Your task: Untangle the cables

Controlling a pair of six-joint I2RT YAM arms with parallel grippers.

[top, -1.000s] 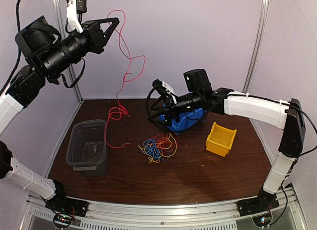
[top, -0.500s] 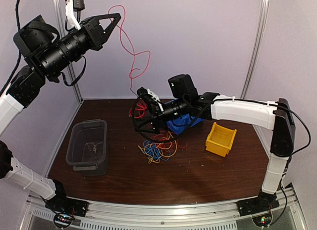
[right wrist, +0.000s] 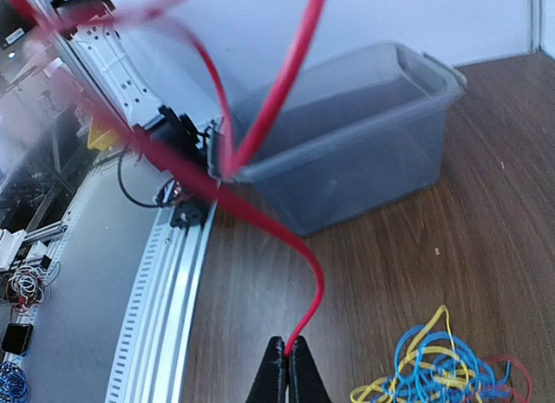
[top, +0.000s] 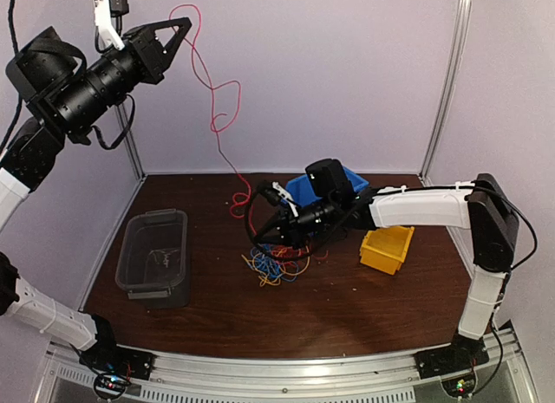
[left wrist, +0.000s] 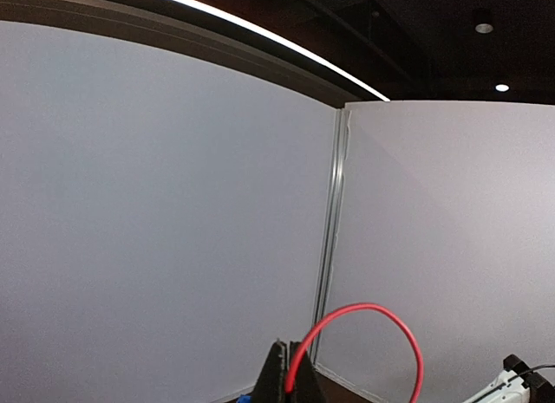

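A long red cable [top: 236,201] hangs from my left gripper [top: 183,23], which is shut on its upper end high at the back left. In the left wrist view the red cable [left wrist: 382,309] arcs out from between the closed tips of the left gripper [left wrist: 290,358]. My right gripper [top: 263,234] is low over the table, shut on the lower part of the red cable [right wrist: 305,257], which leaves the right gripper [right wrist: 289,349]. A tangle of blue, yellow-orange and red cables [top: 276,263] lies just under and right of it; this cable tangle [right wrist: 438,368] rests on the wood.
A grey bin [top: 154,256] stands at the left, and the grey bin [right wrist: 347,152] sits ahead of the right gripper. A blue bin [top: 305,187] is behind the right arm. A yellow bin [top: 386,247] stands to the right. The table's metal front rail [right wrist: 152,273] runs along the near edge.
My right gripper came down and left to the red cable beside the pile and closed on it. My left arm moved up and left, drawing the red cable higher.
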